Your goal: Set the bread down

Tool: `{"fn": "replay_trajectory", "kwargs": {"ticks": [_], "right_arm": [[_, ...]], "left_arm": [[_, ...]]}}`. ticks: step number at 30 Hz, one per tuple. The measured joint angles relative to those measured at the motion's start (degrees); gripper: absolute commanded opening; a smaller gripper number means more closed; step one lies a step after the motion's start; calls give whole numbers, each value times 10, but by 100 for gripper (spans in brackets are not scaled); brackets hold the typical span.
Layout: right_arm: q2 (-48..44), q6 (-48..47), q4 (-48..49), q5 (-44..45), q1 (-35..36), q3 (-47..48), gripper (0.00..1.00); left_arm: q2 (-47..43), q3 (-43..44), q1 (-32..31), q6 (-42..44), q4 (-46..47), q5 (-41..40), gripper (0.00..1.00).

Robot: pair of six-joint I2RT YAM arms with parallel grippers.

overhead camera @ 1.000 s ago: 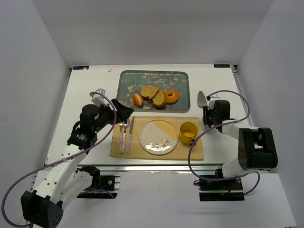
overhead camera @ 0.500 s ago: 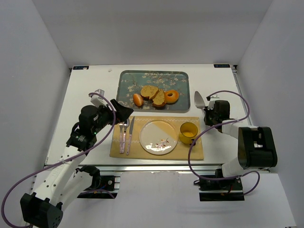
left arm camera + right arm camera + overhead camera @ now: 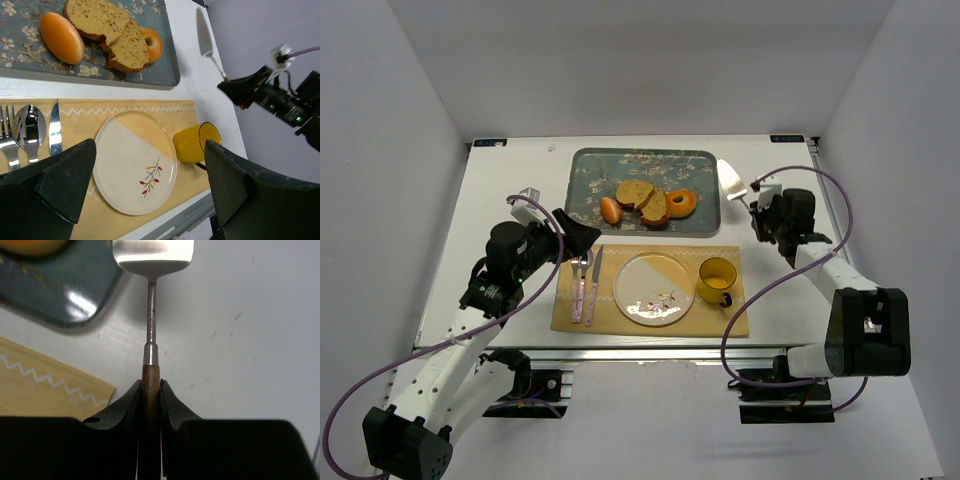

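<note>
The bread, a glossy golden-orange ring (image 3: 681, 203), lies at the right end of the blue floral tray (image 3: 590, 165), against a brown slice. In the left wrist view the bread (image 3: 153, 44) is half hidden behind that slice. My right gripper (image 3: 758, 203) is shut on the wooden handle of a metal spatula (image 3: 729, 178). Its blade hovers just right of the tray, near the bread. In the right wrist view the fingers (image 3: 131, 397) clamp the handle (image 3: 151, 382), and the blade (image 3: 152, 252) points up, right of the tray corner (image 3: 60, 300). My left gripper (image 3: 578, 237) is open and empty, by the cutlery.
Two flat brown slices (image 3: 643, 198) and an orange oval roll (image 3: 610, 210) share the tray. A yellow placemat (image 3: 730, 320) holds a fork, spoon and knife (image 3: 584, 282), a white-and-yellow plate (image 3: 653, 288) and a yellow cup (image 3: 716, 280). White walls surround the table.
My right arm has carried the spatula away from the cup, farther back and left, up to the tray's right edge. My left arm has barely moved.
</note>
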Motion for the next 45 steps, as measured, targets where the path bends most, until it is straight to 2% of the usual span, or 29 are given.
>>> {"fn": "replay_trajectory", "kwargs": {"ticks": [4,11,27,35,45], "right_arm": [[22,-63,-24,-27,1,85,0],[162,-122,-115,-24,17,261,0],[311,-176,-278,33,71,421,0],[327,-210,-296,64,71,424,0],[278,-258,-221,86,93,276,0]], "left_arm": [[1,0,0,0,0,0,98],[1,0,0,0,0,0,98],[-8,0,0,0,0,-3,98],[-11,0,0,0,0,-7,98],[-13,0,0,0,0,-7,98]]}}
